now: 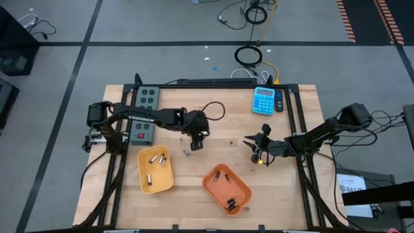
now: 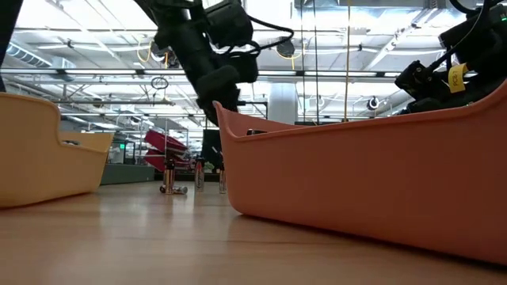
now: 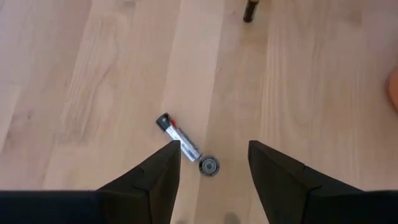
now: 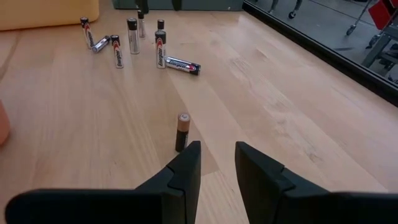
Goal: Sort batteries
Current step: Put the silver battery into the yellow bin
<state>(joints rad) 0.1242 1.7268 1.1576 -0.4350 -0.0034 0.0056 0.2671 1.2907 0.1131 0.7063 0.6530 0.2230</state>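
Wooden surface holds scattered batteries. Left pincer hovers wide over one lying battery. Right pincer stands narrow and empty near an upright battery.

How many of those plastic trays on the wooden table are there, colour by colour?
Yellow plastic tray: 1
Orange plastic tray: 1
Total: 2

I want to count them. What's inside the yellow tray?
Inside the yellow tray lie a few silvery batteries, seen from above. The low view shows mostly its wall, so its contents are mostly hidden there.
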